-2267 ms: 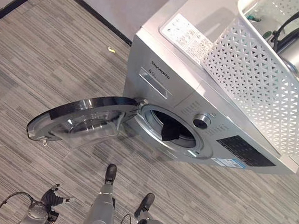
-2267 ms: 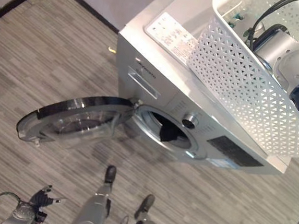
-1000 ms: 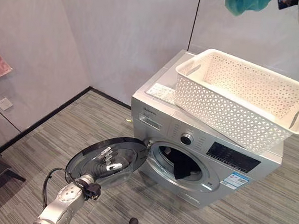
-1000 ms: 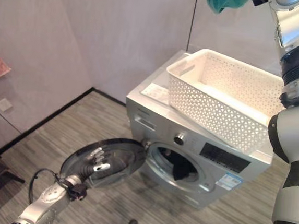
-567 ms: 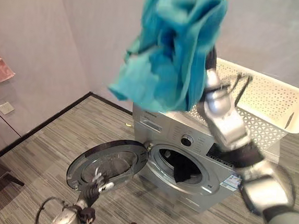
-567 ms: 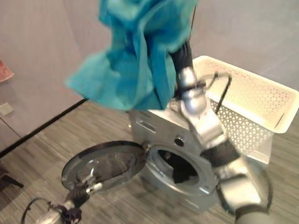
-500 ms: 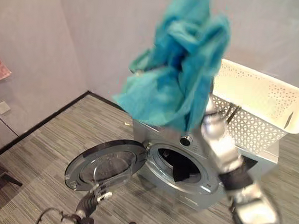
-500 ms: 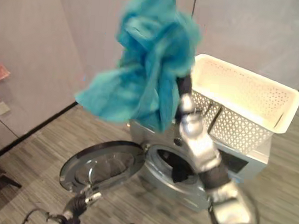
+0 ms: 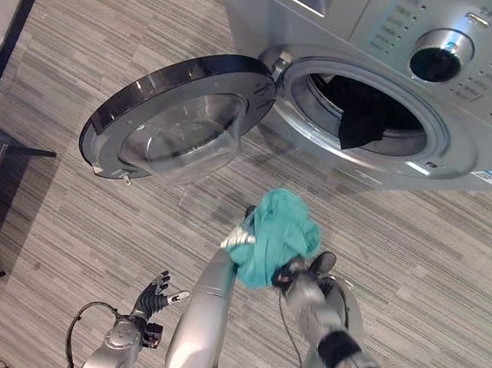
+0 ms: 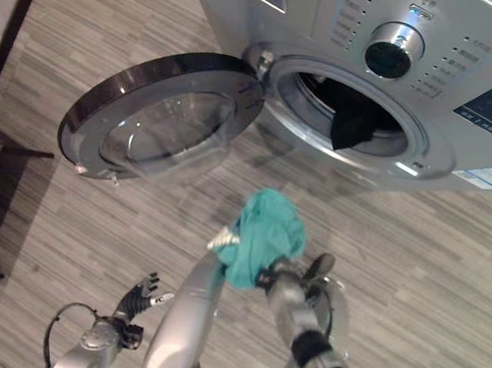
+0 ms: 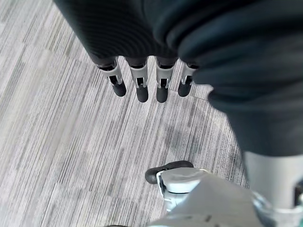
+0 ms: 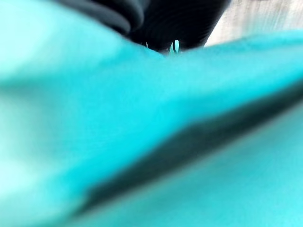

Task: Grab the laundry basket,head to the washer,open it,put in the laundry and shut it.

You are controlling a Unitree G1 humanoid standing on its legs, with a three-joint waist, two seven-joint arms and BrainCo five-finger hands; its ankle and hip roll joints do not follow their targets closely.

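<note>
Underfoot, grey striped plank flooring (image 9: 74, 178) runs beneath the silver front-loading washer (image 9: 388, 41), whose round glass door (image 9: 178, 118) stands open. A bunched teal cloth (image 9: 278, 234) hides the right hand (image 9: 294, 279); grip unreadable. Low down, the left hand (image 9: 152, 292) hangs loose-fingered, empty.

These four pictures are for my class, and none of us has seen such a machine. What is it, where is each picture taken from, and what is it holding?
It is a walking humanoid robot with two arms and fingered hands. Two pictures come from cameras in its head, looking down. There a silver washer stands with its round door swung open and dark laundry hanging in the drum. The right hand carries a bunched teal cloth above the striped floor, short of the drum. The other two pictures come from wrist cameras. The right one sees teal cloth up close. The left one shows the left hand, fingers straight, holding nothing, low by the floor.
</note>
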